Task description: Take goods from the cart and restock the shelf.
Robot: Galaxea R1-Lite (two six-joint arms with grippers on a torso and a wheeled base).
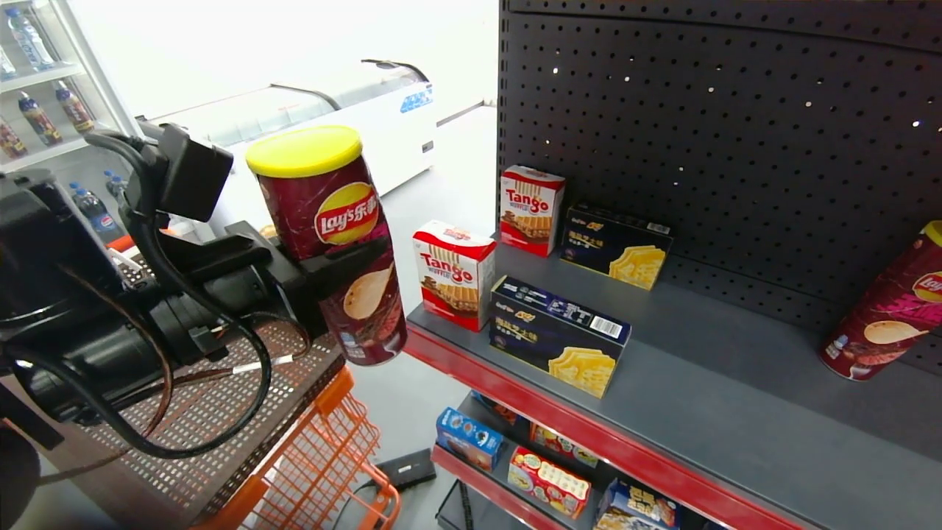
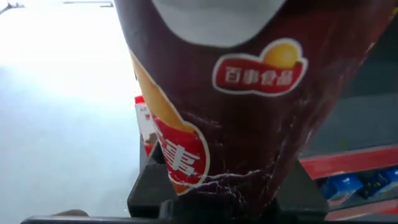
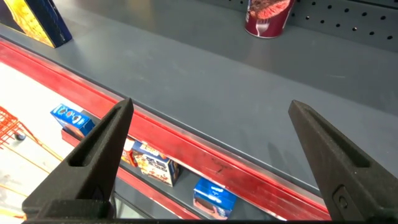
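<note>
Two chip cans (image 1: 331, 199) (image 1: 883, 313), two red wafer boxes (image 1: 454, 272) (image 1: 531, 210) and two dark blue boxes (image 1: 559, 335) (image 1: 617, 246).

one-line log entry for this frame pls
left hand: shut on chip can, beside shelf edge | right hand: open, over shelf | second can: on shelf

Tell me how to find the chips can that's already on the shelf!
Find the grey shelf with the black pegboard. Far right, apart from the boxes, stands a dark red chips can. Its twin hangs off the shelf in the left gripper.
</note>
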